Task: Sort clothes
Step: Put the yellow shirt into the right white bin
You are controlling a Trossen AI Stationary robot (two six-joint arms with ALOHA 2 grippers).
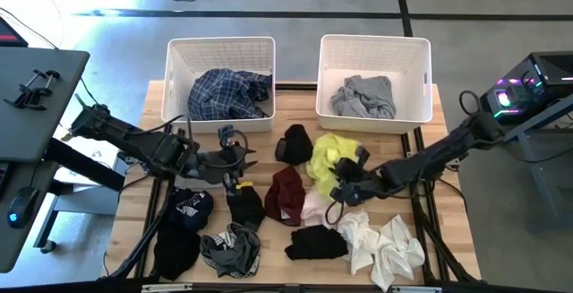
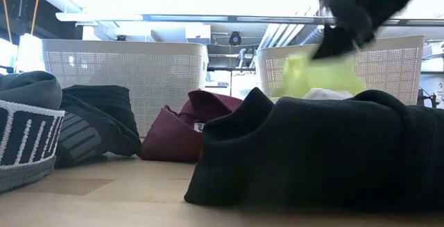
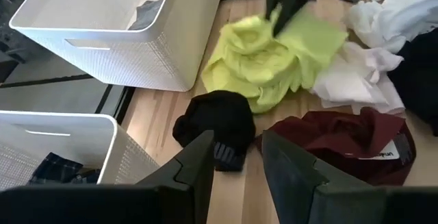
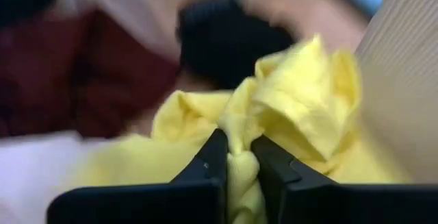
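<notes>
My right gripper (image 1: 352, 166) is shut on the neon yellow garment (image 1: 327, 157) in the middle of the table; it also shows in the low view (image 2: 340, 32) and in the left wrist view (image 3: 287, 1). My left gripper (image 1: 249, 157) is open and empty, left of a small black garment (image 3: 215, 118). A maroon garment (image 1: 286, 194), a pale pink one (image 1: 315, 209), white ones (image 1: 385, 244), black ones (image 1: 318, 241) and a grey one (image 1: 231, 250) lie on the table. A blue plaid garment (image 1: 228, 94) lies in the left bin and a grey one (image 1: 363, 98) in the right bin. My right gripper pinches a bunched fold of the yellow garment (image 4: 239, 166) between its two fingers (image 4: 215, 157). The fingers slant down from the table's right side. In the low view the garment (image 2: 319, 78) hangs below the gripper. Whether its lower part rests on the table is hidden by the black garment in front.
Two white bins stand at the table's far edge, the left one (image 1: 179, 56) and the right one (image 1: 421, 56). A black garment with white lettering (image 1: 190, 211) and another black one (image 1: 243, 205) lie near my left gripper. A large black garment (image 2: 312, 150) fills the lower right of the low view.
</notes>
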